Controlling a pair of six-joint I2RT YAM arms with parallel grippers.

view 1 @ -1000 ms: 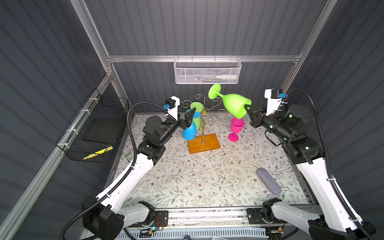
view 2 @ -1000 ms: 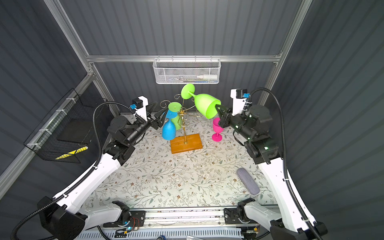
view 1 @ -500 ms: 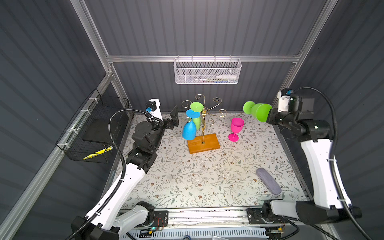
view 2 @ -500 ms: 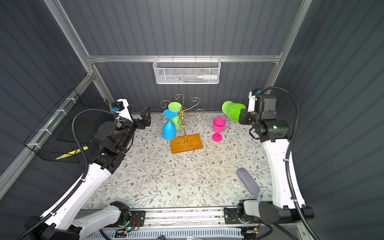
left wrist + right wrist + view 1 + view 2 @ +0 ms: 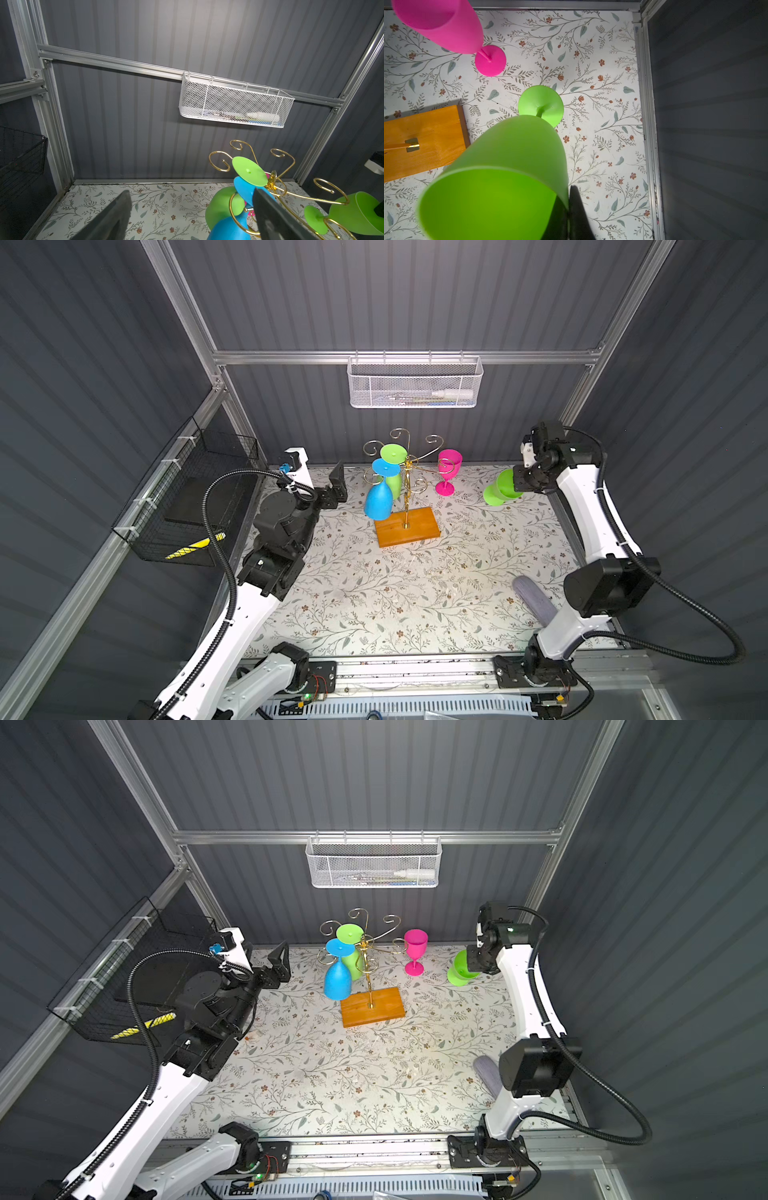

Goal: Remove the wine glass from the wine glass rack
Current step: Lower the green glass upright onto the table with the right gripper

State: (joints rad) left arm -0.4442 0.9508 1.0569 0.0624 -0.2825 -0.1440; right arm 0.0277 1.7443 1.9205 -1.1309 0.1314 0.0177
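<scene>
Flat, matte dark-grey fingers (image 5: 274,220) on the left black parallel gripper (image 5: 337,488); same dark taper at the right black parallel gripper (image 5: 517,485). Just behind the fingers, a white plastic camera bracket (image 5: 300,458) with a small blue plug (image 5: 285,468). Farther back from the fingers, blocky black motor housings (image 5: 282,518), then long glossy white shell links (image 5: 249,614) dotted with small dark screw holes. Black ribbed cable hose (image 5: 215,533) from behind the fingers down to the far link, bound on with thin white zip ties (image 5: 227,621). Same build on both arms. Farthest from the fingers, a rounded black base joint (image 5: 536,668).
</scene>
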